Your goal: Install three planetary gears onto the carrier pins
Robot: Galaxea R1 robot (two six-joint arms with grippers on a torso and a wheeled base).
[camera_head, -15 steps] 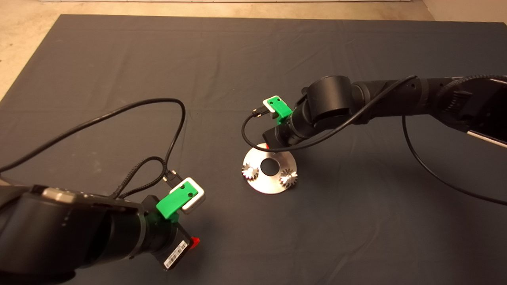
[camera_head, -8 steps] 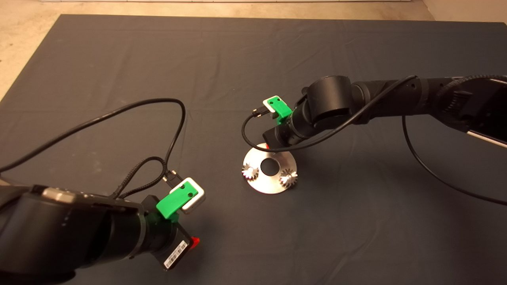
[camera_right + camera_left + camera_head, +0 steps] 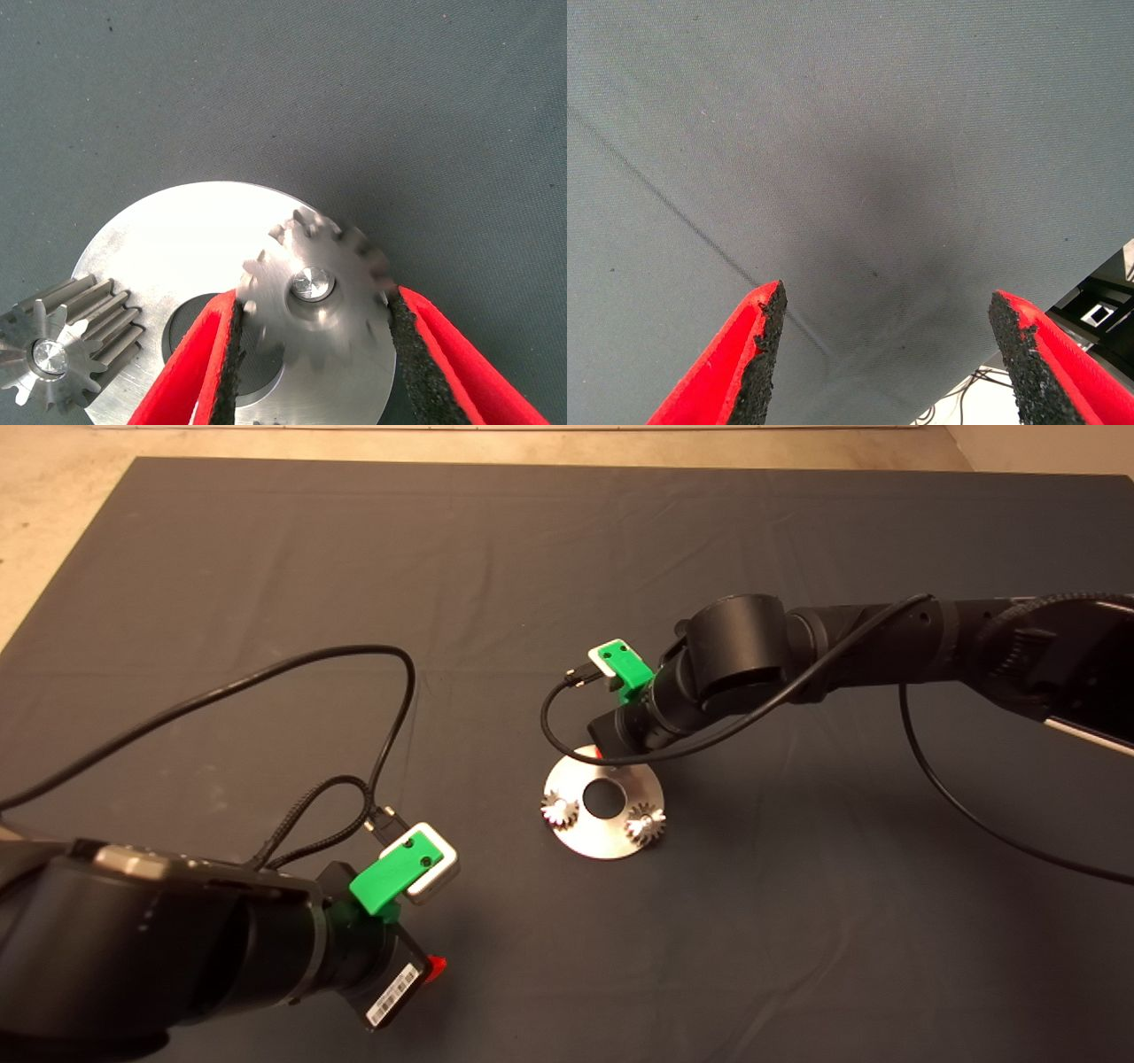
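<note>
The silver disc (image 3: 602,841) lies at the mat's middle. Two planetary gears (image 3: 560,809) (image 3: 645,825) sit on carrier pins at its near side. My right gripper (image 3: 599,754) is at the disc's far edge and hides the third gear in the head view. In the right wrist view my right gripper (image 3: 310,305) has its pads against both sides of the third gear (image 3: 341,332), which sits over a pin (image 3: 312,283) on the disc (image 3: 177,230). A second gear (image 3: 62,350) shows beside it. My left gripper (image 3: 890,363) is open and empty above bare mat, at the lower left (image 3: 430,967).
Black cables loop from both wrists, one (image 3: 390,717) over the mat left of the disc, one (image 3: 554,735) close to the disc's far rim. The mat's edge and the floor below (image 3: 1099,310) show in the left wrist view.
</note>
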